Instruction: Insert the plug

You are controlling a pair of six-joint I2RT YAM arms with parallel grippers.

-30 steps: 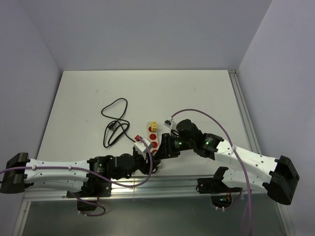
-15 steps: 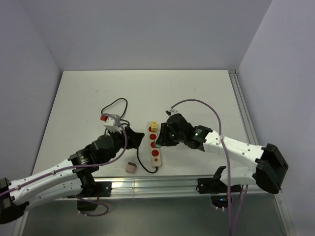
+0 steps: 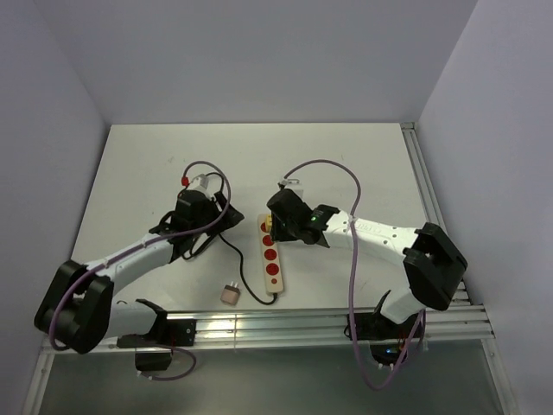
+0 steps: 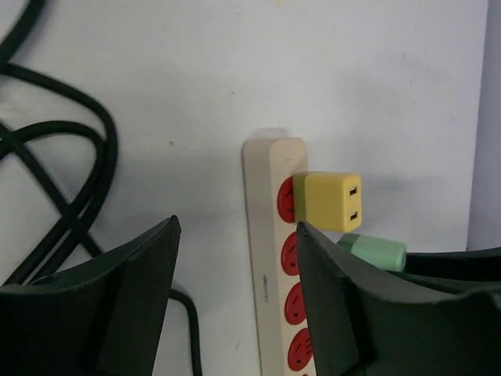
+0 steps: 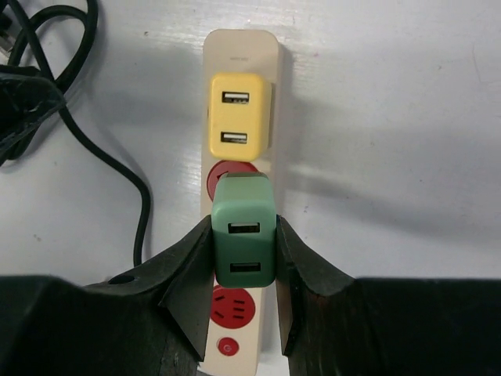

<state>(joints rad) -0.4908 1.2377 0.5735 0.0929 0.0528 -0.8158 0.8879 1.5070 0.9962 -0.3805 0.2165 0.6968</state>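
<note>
A cream power strip [image 3: 271, 259] with red sockets lies mid-table, and a yellow plug [image 5: 239, 113] sits in its far socket. My right gripper [image 5: 244, 262] is shut on a green plug [image 5: 244, 235], holding it over the strip just nearer than the yellow one. In the left wrist view the green plug [image 4: 374, 251] looks raised off the strip [image 4: 262, 258]. My left gripper [image 4: 235, 305] stands open beside the strip's far end, nothing between its fingers [image 4: 117, 305].
The strip's black cable [image 4: 106, 157] lies coiled to the left, close under my left arm. A small pinkish plug [image 3: 229, 294] lies loose on the table near the front rail. A raised rail [image 3: 423, 190] runs along the table's right side.
My left arm has swung from the near edge out to the strip's far left, its gripper opening. The right gripper moved towards the strip's far end.
</note>
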